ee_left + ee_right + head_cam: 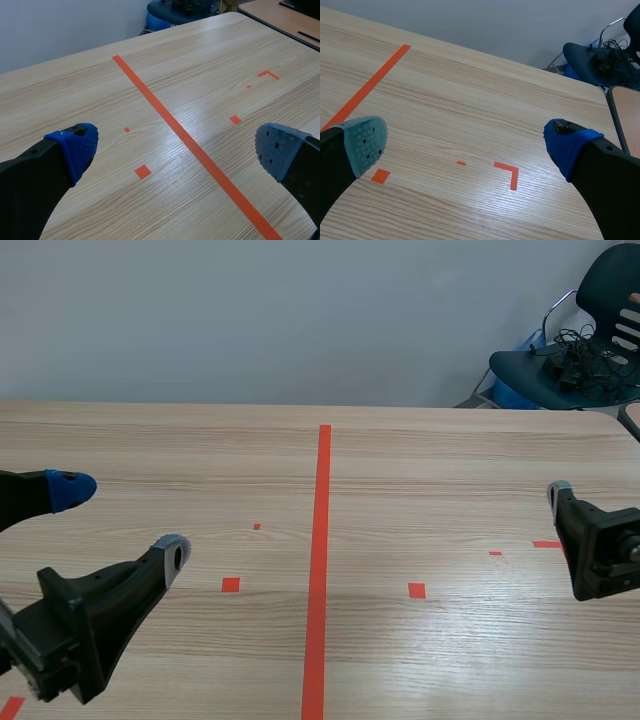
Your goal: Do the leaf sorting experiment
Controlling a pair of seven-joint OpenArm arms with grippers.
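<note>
**A:** In the scene view, are you seeing any leaf on the worktop [420, 460]?

**B:** No, I am counting zero leaves there. I am counting two arms. The left end effector [120, 522] is holding its fingers wide apart. Of the right end effector [598, 545] I am seeing only one fingertip here.

**A:** And the left wrist view?

**B:** Its two dotted pads [75, 147] are standing far apart and gripping nothing. No leaf is showing between them or ahead.

**A:** The right wrist view?

**B:** It is the same: the fingers are standing apart, clamping nothing, and no leaf is showing. One chair [592, 62] is standing beyond the worktop.

**A:** How would a leaf be handling?

**B:** I am expecting it to be light, thin, soft and easy to tear. I am judging that a gentle pinch at the stem or an edge is safest.
</note>
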